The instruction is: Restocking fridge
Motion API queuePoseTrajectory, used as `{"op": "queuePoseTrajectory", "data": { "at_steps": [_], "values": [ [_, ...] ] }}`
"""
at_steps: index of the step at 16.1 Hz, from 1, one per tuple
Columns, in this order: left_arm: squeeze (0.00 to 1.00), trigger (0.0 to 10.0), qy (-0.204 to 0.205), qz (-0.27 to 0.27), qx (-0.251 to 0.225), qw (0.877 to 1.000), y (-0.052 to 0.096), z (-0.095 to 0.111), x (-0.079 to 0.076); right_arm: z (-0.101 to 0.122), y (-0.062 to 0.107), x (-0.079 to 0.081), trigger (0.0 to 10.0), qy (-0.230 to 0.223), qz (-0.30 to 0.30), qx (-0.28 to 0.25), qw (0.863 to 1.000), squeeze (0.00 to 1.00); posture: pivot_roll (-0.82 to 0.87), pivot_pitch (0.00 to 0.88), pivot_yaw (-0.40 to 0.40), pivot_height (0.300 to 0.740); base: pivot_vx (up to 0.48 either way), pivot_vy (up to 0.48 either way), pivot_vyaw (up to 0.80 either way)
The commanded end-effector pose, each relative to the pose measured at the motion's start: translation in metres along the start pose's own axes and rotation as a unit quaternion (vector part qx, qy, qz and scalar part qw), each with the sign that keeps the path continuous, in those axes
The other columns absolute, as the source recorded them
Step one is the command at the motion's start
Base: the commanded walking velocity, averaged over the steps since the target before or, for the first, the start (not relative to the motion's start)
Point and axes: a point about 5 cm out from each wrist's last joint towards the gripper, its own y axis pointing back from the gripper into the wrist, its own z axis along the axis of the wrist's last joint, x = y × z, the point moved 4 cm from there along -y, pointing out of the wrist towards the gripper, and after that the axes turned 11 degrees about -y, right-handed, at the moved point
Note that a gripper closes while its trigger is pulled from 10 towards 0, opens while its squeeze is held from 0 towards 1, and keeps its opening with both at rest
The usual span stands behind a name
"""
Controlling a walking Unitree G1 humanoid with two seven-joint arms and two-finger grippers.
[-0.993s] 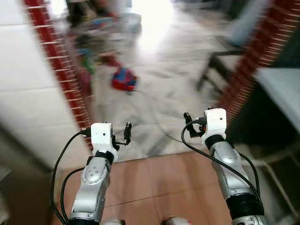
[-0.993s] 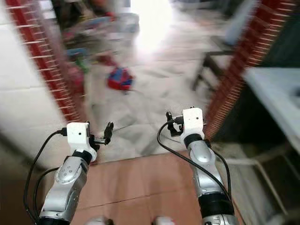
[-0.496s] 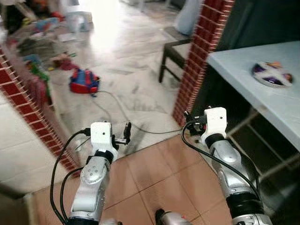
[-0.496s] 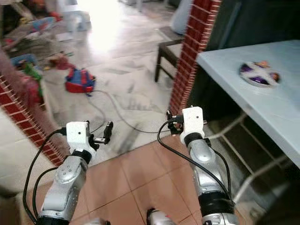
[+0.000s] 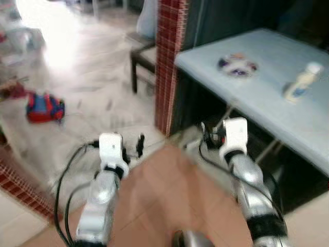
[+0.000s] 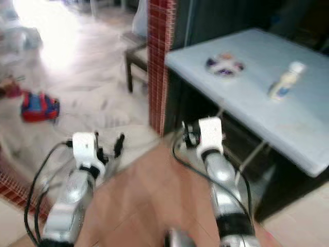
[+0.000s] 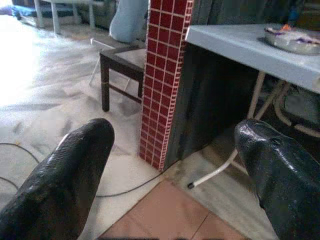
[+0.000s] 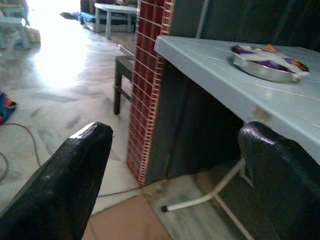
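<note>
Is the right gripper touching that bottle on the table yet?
Apart. In the left eye view the right gripper hangs over the floor beside the table, while the bottle stands on the tabletop, well beyond it.

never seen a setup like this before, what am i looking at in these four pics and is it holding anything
This is a walking humanoid robot with two silver arms. The two wide pictures come from cameras in its head, looking down: its left tool and right tool are held out in front. They are blurred. The two close pictures come from cameras on the wrists, each looking out between that tool's two black fingers, which stand apart. Nothing is held. To the right is a pale table with a dish and a small bottle on it. A red brick pillar stands beside it, and a red and blue bag lies on the floor.
</note>
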Motion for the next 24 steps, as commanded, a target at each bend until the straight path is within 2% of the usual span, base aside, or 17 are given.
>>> {"op": "queuePoseTrajectory", "data": {
  "at_steps": [1, 6, 8, 12, 13, 14, 15, 17, 18, 20, 21, 24],
  "values": [
    [0.00, 10.0, 0.001, -0.006, -0.003, 1.000, -0.001, 0.002, -0.002, 0.008, -0.003, -0.001, 10.0, 0.003, -0.003, -0.013, 1.000, 0.00, 0.02, 0.000, 0.006, 0.740, 0.240, 0.000, -0.80],
    [0.00, 10.0, -0.001, -0.009, -0.003, 1.000, -0.001, 0.002, -0.002, 0.011, -0.003, 0.002, 10.0, 0.005, -0.003, -0.023, 1.000, 0.00, 0.02, 0.000, 0.013, 0.740, 0.247, 0.000, -0.74],
    [0.00, 10.0, -0.003, -0.009, -0.003, 1.000, -0.001, 0.002, -0.001, 0.011, -0.003, 0.002, 10.0, 0.020, -0.006, -0.022, 1.000, 0.00, 0.03, 0.000, 0.017, 0.740, 0.257, 0.000, 0.00],
    [0.00, 10.0, -0.022, -0.012, -0.013, 1.000, -0.006, 0.012, 0.000, 0.005, -0.009, -0.007, 10.0, -0.003, -0.030, 0.003, 1.000, 0.00, 0.04, 0.000, 0.024, 0.740, 0.257, 0.000, 0.00],
    [0.00, 10.0, -0.035, -0.016, -0.030, 0.999, -0.009, 0.025, 0.000, 0.013, -0.012, -0.002, 10.0, -0.008, -0.018, -0.007, 1.000, 0.00, 0.06, 0.000, 0.022, 0.740, 0.240, 0.000, 0.00],
    [0.00, 10.0, -0.036, -0.014, -0.032, 0.999, -0.008, 0.028, 0.002, 0.016, -0.014, 0.002, 10.0, 0.004, -0.014, -0.008, 1.000, 0.00, 0.07, 0.013, 0.040, 0.740, 0.240, 0.000, 0.00],
    [0.00, 10.0, -0.036, -0.012, -0.032, 0.999, -0.006, 0.028, 0.003, 0.018, -0.015, 0.005, 10.0, 0.039, -0.022, -0.012, 0.999, 0.00, 0.05, 0.031, 0.035, 0.740, 0.240, 0.000, 0.00],
    [0.00, 10.0, -0.034, -0.008, -0.010, 0.999, 0.001, 0.012, 0.005, 0.021, -0.010, 0.011, 10.0, 0.017, -0.024, -0.035, 0.999, 0.00, 0.04, 0.028, 0.036, 0.740, 0.268, 0.000, 0.00],
    [0.00, 10.0, -0.032, -0.008, -0.008, 0.999, 0.001, 0.011, 0.005, 0.021, -0.009, 0.013, 10.0, 0.028, -0.013, -0.038, 0.999, 0.00, 0.04, 0.032, 0.036, 0.740, 0.270, 0.000, 0.00],
    [0.00, 10.0, -0.030, -0.008, -0.005, 1.000, -0.002, 0.011, 0.005, 0.027, -0.007, 0.006, 10.0, 0.011, -0.022, -0.043, 0.999, 0.00, 0.04, 0.014, 0.032, 0.740, 0.268, 0.000, 0.00],
    [0.00, 10.0, -0.029, -0.010, -0.006, 1.000, -0.004, 0.013, 0.004, 0.036, -0.008, 0.004, 10.0, 0.019, -0.024, -0.067, 0.997, 0.00, 0.04, 0.012, 0.038, 0.740, 0.262, 0.000, 0.00],
    [0.00, 10.0, -0.029, -0.015, -0.007, 0.999, -0.005, 0.013, 0.005, 0.044, -0.014, -0.006, 10.0, 0.029, -0.048, -0.077, 0.995, 0.00, 0.04, 0.000, 0.044, 0.740, 0.254, 0.000, -0.27]
  ]
}}
